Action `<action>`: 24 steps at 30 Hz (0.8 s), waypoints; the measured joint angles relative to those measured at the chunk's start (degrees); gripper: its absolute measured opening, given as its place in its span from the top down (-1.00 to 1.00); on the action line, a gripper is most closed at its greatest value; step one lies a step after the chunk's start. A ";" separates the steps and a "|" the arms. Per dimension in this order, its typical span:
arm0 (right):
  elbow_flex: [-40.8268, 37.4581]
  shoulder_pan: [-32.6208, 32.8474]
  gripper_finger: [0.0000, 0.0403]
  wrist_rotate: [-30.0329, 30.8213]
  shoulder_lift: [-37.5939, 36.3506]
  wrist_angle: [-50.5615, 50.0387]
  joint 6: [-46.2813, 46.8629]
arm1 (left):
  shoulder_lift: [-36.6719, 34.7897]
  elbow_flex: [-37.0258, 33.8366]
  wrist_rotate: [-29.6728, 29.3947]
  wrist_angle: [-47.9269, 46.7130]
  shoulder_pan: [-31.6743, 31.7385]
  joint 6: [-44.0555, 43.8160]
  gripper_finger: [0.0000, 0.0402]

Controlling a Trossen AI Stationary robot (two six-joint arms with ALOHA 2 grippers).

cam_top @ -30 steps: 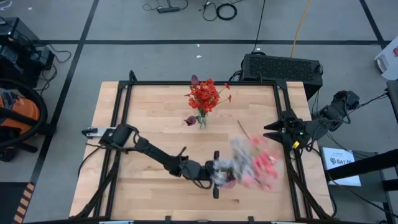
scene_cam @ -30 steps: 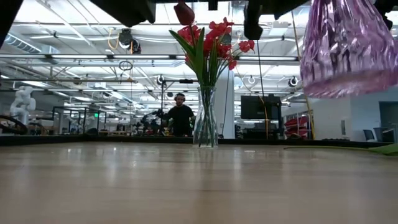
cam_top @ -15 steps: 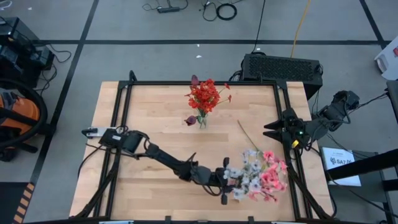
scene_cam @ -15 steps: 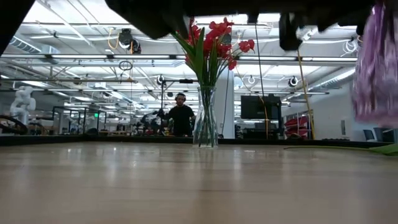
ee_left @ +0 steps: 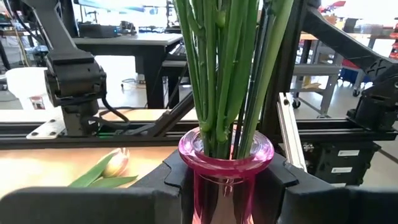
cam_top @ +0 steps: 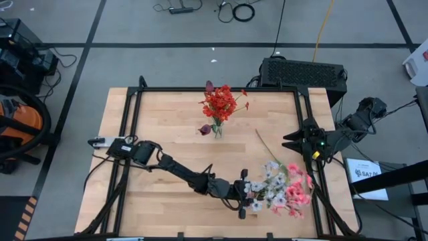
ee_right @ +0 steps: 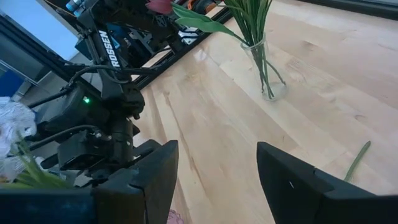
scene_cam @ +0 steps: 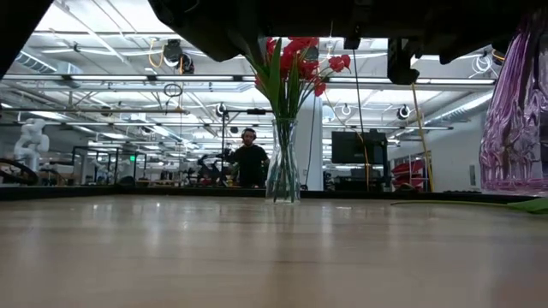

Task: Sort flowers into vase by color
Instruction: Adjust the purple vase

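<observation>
We see the left gripper (cam_top: 242, 194) clamped round the pink vase (ee_left: 225, 163) of pink and white flowers (cam_top: 279, 190), now shifted toward the lower right of the high view; it looks nearly set down. The right gripper (cam_top: 289, 141) waits with jaws apart at the right edge; the red flowers (cam_top: 219, 102) stand in the clear vase (scene_cam: 282, 162) at upper centre.

Around the wooden table (cam_top: 174, 120)

A black perforated box (cam_top: 304, 71) sits behind its far edge, an orange vacuum (cam_top: 17, 124) stands on the floor, and a person (scene_cam: 249, 159) stands in the room beyond.
</observation>
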 joint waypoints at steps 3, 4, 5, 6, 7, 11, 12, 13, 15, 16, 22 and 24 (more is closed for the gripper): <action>0.00 0.00 -0.03 -0.01 0.25 -0.01 0.16 | 0.02 -0.02 -0.03 -0.04 0.04 0.00 0.46; 0.00 0.00 -0.03 -0.01 0.38 -0.01 0.16 | 0.01 -0.02 -0.05 -0.13 0.04 0.02 0.46; 0.00 0.00 -0.03 -0.01 0.52 -0.01 0.17 | 0.00 -0.02 -0.04 -0.35 0.02 0.03 0.46; 0.00 0.00 -0.03 -0.02 0.67 -0.02 0.18 | 0.00 -0.02 -0.04 -0.72 -0.02 0.21 0.46; 0.00 0.00 -0.03 -0.01 0.84 -0.01 0.18 | 0.00 -0.02 -0.03 -0.98 -0.02 0.82 0.46; 0.00 0.00 -0.03 -0.01 1.70 -0.01 0.18 | 0.00 -0.02 -0.23 -1.31 0.01 5.86 0.46; 0.00 0.00 -0.03 -0.01 1.96 -0.01 0.18 | 0.00 -0.02 -0.25 -1.31 0.11 6.94 0.46; 0.00 0.00 -0.03 -0.01 2.20 -0.01 0.18 | 0.00 -0.02 -0.25 -1.31 0.21 7.79 0.46; 0.00 0.00 -0.03 -0.01 2.68 0.02 0.18 | 0.00 -0.02 -0.09 -1.33 0.58 7.49 0.46; 0.00 0.00 -0.03 -0.01 2.97 0.02 0.18 | 0.00 -0.02 0.32 -1.33 0.83 7.17 0.46; 0.00 0.00 -0.03 -0.03 4.37 0.34 0.18 | 0.00 -0.02 1.45 -1.87 1.95 3.02 0.46; 0.00 0.00 -0.03 -0.05 4.72 0.34 0.18 | 0.00 -0.02 1.55 -1.90 1.97 3.01 0.46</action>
